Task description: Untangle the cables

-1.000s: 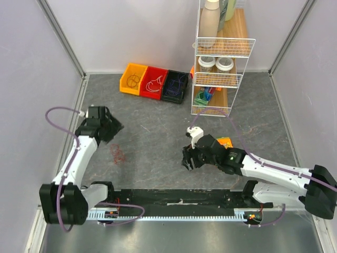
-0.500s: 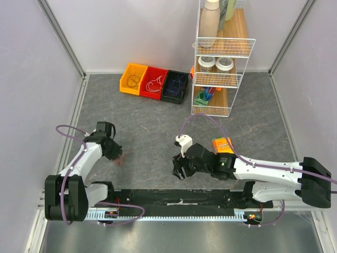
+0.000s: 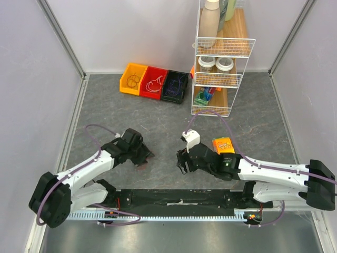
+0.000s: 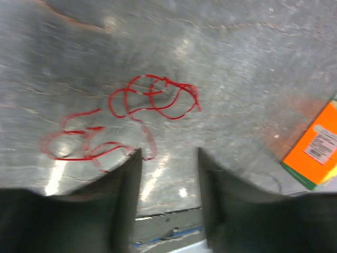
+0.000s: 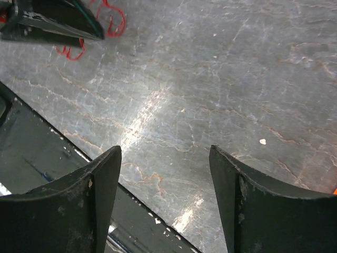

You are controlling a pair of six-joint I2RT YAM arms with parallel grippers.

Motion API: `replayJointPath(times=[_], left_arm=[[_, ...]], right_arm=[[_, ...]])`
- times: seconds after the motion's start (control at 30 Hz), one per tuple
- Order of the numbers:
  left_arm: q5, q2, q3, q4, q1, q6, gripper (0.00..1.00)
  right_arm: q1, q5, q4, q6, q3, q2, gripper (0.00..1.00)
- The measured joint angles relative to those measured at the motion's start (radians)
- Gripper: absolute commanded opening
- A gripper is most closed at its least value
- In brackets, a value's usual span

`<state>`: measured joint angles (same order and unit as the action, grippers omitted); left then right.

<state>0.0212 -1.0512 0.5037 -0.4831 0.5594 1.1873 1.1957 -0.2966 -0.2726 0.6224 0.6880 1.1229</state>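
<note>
**A:** Which arm is closer to the tangle?

**B:** The left one, easily. In my left wrist view the red cable [image 4: 151, 95] lies flat on the table [image 4: 253, 58], just ahead of the left gripper [image 4: 168, 155]. One loose strand runs right up to the tip of the left-hand finger. I can't tell whether it touches.

**A:** Fingers?

**B:** Spread, with nothing between them. The right gripper [image 5: 166, 153] is also spread and empty over bare table. From its camera the cable [image 5: 113, 21] is only a scrap in the far corner, beside the other arm's fingers.

**A:** How does the tangle run?

**B:** Crosswise to my reach. It has two clumps of loops side by side, the lower one out to the left of the fingers and the higher one ahead of the gap. I'd judge that a short push forward puts the gap over the joining strand. The orange box [image 4: 315, 150] sits well off to the right, out of the way.
</note>
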Motion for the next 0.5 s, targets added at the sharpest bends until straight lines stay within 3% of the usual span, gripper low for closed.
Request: replayJointPath(times=[0.1,0.13,0.3,0.5], left_arm=[[0.025,-0.03,0.04,0.023,0.04,-0.003,0.88],[0.024,-0.022,0.051,0.03,0.045,-0.006,0.89],[-0.023,0.156,0.056,0.048,0.047,-0.071,0.82],[-0.103,0.37,-0.005,0.002,0.042,-0.115,0.74]], right_arm=[[-0.01,-0.034,-0.001,0.005,0.0,-0.016,0.76],[-0.016,-0.038,-0.001,0.006,0.0,-0.016,0.76],[-0.051,-0.006,0.043,0.011,0.001,0.038,0.73],[-0.054,0.092,0.119,-0.009,0.111,0.275,0.69]])
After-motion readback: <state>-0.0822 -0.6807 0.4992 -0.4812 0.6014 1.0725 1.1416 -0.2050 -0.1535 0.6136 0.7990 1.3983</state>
